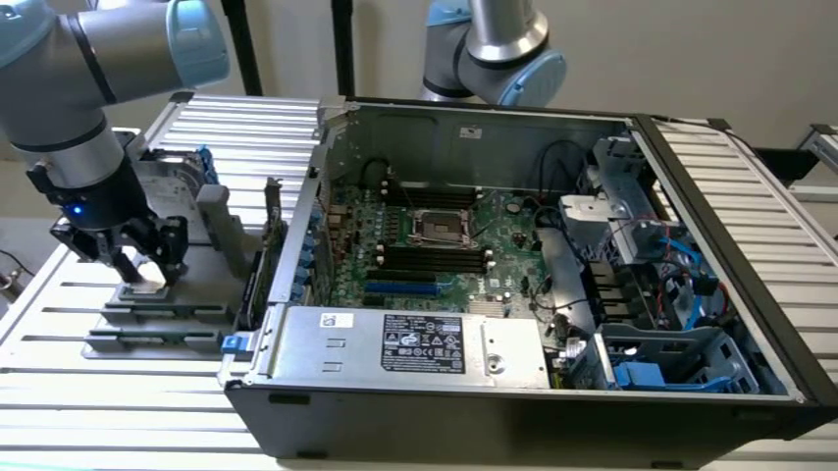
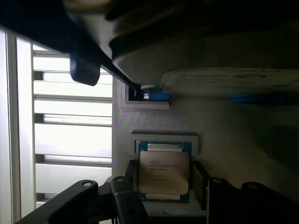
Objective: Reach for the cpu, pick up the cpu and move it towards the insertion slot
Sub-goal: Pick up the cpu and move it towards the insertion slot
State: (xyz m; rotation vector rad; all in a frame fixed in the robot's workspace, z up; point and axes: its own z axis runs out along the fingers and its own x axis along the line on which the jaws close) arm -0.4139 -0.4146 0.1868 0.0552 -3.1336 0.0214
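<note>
The cpu (image 2: 164, 170), a small square chip with a silvery lid and printed text, lies in a pale holder (image 2: 140, 142) on a grey fixture (image 1: 155, 316) at the exterior view's left. My gripper (image 1: 144, 270) is lowered onto it. In the wrist view the gripper (image 2: 164, 189) has a dark finger pressed against each of two opposite edges of the chip, shut on it. The chip still rests level in its holder. The insertion slot (image 1: 439, 228), a silver-framed square socket with a dark centre, sits on the green board inside the open computer case, well off towards the exterior view's right.
The case's metal side wall (image 1: 304, 226) stands between the fixture and the board. Long black memory slots (image 1: 433, 260) flank the socket. A power supply box (image 1: 406, 343) fills the case's front. A second arm (image 1: 492, 49) hangs behind the case. A slatted metal table (image 1: 78, 392) lies underneath.
</note>
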